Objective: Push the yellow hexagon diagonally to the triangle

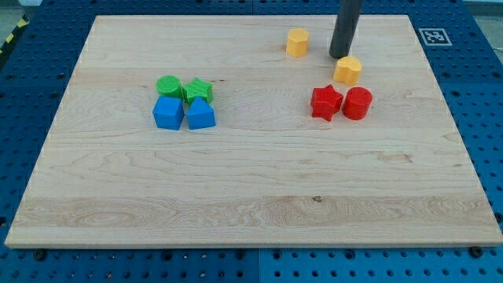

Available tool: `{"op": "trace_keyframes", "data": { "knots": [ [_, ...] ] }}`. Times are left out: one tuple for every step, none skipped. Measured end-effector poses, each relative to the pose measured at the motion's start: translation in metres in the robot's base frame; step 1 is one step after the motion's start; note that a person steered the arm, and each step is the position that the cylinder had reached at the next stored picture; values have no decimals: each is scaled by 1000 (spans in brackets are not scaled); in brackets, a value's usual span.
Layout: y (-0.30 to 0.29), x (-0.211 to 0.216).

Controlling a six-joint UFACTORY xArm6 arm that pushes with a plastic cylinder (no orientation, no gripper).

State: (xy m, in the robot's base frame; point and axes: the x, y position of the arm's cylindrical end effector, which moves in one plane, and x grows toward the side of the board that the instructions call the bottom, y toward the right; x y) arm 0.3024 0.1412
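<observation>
The yellow hexagon [347, 69] lies at the view's upper right on the wooden board. My tip [339, 56] stands to the right of it and apart from it. The blue triangle-like block [201, 115] lies far to the left, in a cluster with a blue cube [167, 112], a green round block [168, 86] and a green star [198, 90]. A second yellow block [297, 42], a heart, lies just below and right of my tip, touching or nearly touching it.
A red star [325, 102] and a red cylinder [357, 103] sit side by side just below the yellow heart. The board's top edge [236, 16] runs close above my tip. A blue pegboard table [479, 94] surrounds the board.
</observation>
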Motion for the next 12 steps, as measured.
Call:
{"op": "trace_keyframes", "data": {
  "knots": [
    [4,39],
    [6,55],
    [6,55],
    [6,58],
    [6,58],
    [6,27],
    [11,-26],
    [-8,-83],
    [-50,-100],
    [-89,-96],
    [-90,-93],
    [-86,-74]
  ]
}}
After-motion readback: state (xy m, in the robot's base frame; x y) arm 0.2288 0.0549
